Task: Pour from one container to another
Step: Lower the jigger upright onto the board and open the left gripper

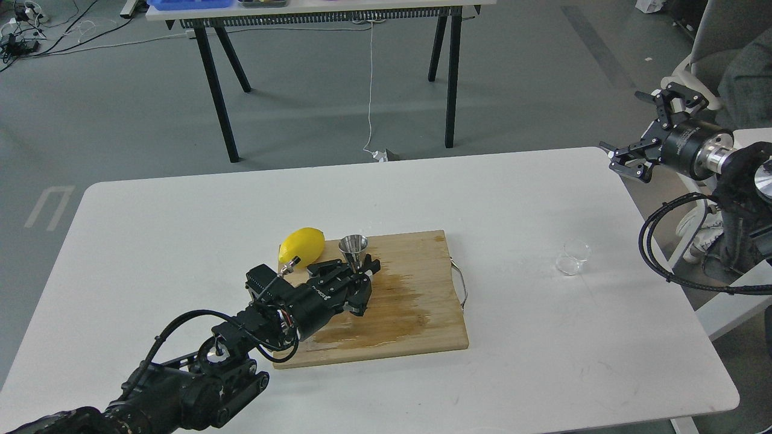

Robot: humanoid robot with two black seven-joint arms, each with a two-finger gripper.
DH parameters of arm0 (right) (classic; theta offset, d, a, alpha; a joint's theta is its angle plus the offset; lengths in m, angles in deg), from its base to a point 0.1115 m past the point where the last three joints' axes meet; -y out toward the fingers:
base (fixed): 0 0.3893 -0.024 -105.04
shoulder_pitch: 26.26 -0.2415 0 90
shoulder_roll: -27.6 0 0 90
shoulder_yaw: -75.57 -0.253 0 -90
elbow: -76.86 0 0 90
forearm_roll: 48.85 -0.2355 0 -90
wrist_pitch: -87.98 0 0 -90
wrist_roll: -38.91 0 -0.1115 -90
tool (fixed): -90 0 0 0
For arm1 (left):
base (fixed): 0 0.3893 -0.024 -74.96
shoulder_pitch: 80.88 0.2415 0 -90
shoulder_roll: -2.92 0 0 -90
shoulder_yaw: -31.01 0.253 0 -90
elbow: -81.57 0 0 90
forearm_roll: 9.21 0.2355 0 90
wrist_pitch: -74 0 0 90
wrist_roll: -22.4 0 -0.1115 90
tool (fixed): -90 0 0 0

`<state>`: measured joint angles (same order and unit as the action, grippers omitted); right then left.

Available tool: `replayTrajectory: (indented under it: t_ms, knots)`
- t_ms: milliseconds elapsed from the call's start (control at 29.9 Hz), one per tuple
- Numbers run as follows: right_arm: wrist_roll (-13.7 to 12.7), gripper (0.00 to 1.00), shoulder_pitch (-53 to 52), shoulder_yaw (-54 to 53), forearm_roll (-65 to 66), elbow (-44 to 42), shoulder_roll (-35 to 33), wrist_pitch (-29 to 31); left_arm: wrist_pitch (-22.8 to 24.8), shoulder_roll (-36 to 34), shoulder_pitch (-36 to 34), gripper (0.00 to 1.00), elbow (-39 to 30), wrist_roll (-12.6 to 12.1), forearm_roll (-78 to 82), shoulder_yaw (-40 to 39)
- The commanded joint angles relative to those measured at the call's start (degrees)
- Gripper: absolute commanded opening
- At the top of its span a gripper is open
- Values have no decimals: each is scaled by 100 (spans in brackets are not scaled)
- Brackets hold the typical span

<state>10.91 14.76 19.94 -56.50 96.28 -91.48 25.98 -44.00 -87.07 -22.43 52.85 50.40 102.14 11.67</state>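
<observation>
The shiny steel hourglass jigger [353, 250] stands upright over the wooden cutting board [410, 313], its lower cone gripped by my left gripper [360, 278], which is shut on it. The small clear glass cup [572, 257] rests alone on the white table at the right. My right gripper [640, 134] hangs open in the air beyond the table's far right corner, well above and behind the glass cup, with nothing between its fingers.
A yellow lemon [302, 244] lies at the board's back left corner, just behind my left wrist. The board carries a dark wet stain [386, 310] and a wire handle [461, 288] on its right side. The white table [512, 361] stretches around it.
</observation>
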Motion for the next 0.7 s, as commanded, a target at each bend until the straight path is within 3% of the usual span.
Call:
replayTrajectory:
  t_ms: [0, 501, 601, 668]
  knots:
    - [0, 99, 37, -1, 0, 0, -1, 0, 0, 0, 9, 22, -2, 0, 0, 34]
    - [0, 99, 134, -1, 0, 0, 7, 0, 0, 0, 88, 44, -108, 0, 0, 140]
    - [0, 99, 160, -10, 0, 0, 7, 0, 0, 0, 88, 54, -108, 0, 0, 140]
    - [0, 99, 169, -18, 0, 0, 7, 0, 0, 0, 97, 67, -116, 0, 0, 158]
